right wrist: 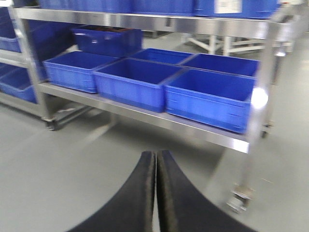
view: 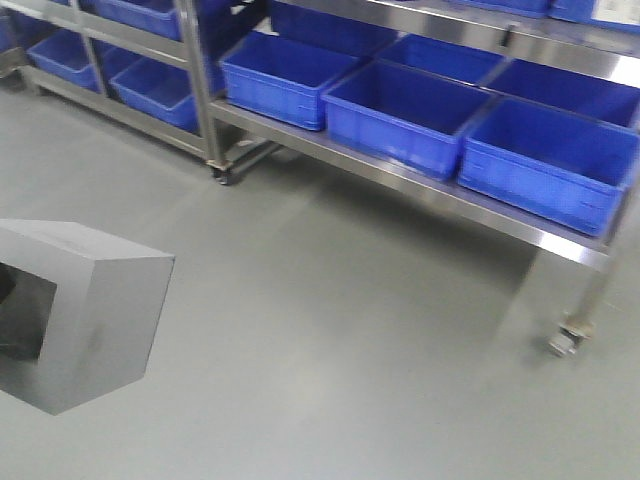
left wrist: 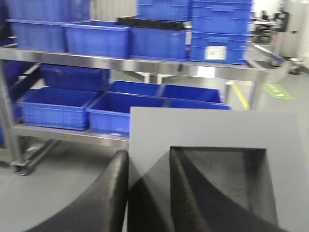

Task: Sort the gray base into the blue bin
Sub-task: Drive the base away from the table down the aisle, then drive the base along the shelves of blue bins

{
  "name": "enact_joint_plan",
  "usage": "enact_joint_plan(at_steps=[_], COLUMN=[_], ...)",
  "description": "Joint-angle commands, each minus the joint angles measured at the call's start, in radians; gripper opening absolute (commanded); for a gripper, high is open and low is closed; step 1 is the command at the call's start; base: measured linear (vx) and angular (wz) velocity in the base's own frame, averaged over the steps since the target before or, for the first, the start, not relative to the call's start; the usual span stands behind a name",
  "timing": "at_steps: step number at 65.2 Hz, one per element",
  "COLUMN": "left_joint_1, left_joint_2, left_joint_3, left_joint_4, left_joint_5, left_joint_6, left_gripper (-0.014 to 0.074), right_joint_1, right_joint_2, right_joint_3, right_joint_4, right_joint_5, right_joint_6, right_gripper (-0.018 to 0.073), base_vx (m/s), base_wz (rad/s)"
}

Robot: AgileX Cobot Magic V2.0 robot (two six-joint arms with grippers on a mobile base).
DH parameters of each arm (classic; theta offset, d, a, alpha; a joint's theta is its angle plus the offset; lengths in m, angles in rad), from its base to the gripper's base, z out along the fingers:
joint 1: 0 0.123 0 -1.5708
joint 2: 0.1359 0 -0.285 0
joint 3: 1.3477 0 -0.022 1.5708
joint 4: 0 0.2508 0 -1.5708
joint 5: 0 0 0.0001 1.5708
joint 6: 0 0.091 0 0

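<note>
You've got the gray base [left wrist: 217, 128] clamped in the L end effector [left wrist: 147, 193]. One finger [left wrist: 108, 198] sits on the outside of a side wall and the other is down inside the square recess, so the jaws stand only narrowly apart w/ that wall pinched btwn them. In the front view the gray base [view: 100, 300] shows low left, partly cut by the frame edge. Its dark recess faces left, w/ gray floor [view: 350, 350] behind it, and it's well apart from the rack.

Your R end effector [right wrist: 155, 193] is fully closed, pads pressed together, nothing in it.

Ahead stands a steel rack [view: 520, 230] on castors [view: 563, 340]. Its lower shelf carries a row of open blue bins [view: 390, 135], side by side. The L wrist view shows more of them on the upper shelf, one w/ a white label [left wrist: 216, 52]. Can't tell which bin is the target. All views are motion-blurred.
</note>
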Motion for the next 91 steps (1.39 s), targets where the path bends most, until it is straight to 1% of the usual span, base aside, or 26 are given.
enact_joint_plan(at_steps=[1, 64, 91], left_joint_1=[-0.004, -0.004, -0.004], left_joint_2=[0.001, 0.001, 0.001], left_joint_3=[-0.030, -0.030, -0.030], left_joint_4=[-0.010, -0.010, -0.010], left_joint_5=[-0.107, -0.107, -0.107], left_joint_6=[-0.007, -0.007, -0.007], left_gripper=[-0.0006, -0.0006, -0.0006], right_joint_1=[0.000, 0.000, 0.000], right_joint_2=[-0.002, -0.002, -0.002], right_joint_3=[0.002, 0.002, 0.002], right_joint_4=[-0.008, -0.008, -0.008], right_joint_5=[-0.075, -0.075, -0.075], right_joint_6=[-0.013, -0.013, -0.013], right_gripper=[-0.0005, -0.0005, -0.0005], base_vx=[0.23, 0.28, 0.32], base_wz=[0.50, 0.36, 0.44])
